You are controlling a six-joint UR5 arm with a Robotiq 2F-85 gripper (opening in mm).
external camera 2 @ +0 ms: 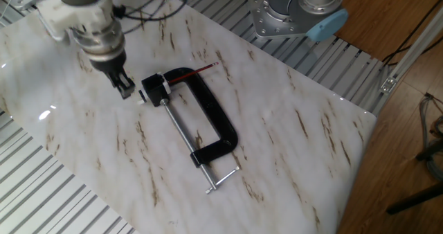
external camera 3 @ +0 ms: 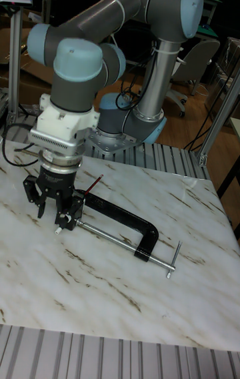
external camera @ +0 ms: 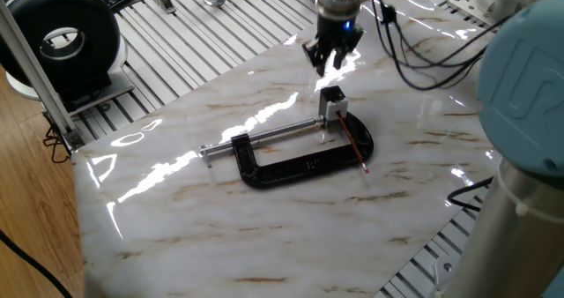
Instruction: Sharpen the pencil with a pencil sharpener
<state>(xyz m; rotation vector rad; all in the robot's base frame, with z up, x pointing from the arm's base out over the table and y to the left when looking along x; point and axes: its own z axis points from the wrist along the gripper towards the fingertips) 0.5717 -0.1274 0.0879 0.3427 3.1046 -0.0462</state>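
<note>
The pencil sharpener (external camera: 332, 102) (external camera 2: 153, 88) (external camera 3: 65, 220), a small white block with a black top, sits at the jaw end of a black C-clamp (external camera: 300, 166) (external camera 2: 216, 120) (external camera 3: 127, 217) lying flat on the marble slab. The red pencil (external camera: 354, 147) (external camera 2: 191, 73) (external camera 3: 93, 184) runs from the sharpener across the clamp's frame, its far end free. My gripper (external camera: 332, 56) (external camera 2: 124, 89) (external camera 3: 52, 206) hangs open above and just beyond the sharpener, with nothing between its fingers and not touching it.
The clamp's long silver screw rod (external camera: 264, 137) (external camera 2: 187, 140) ends in a small T-handle. A black round device (external camera: 62, 33) stands at the far left on the slatted table. The arm's base (external camera 2: 297, 12) and cables (external camera: 423, 69) lie past the slab's edge.
</note>
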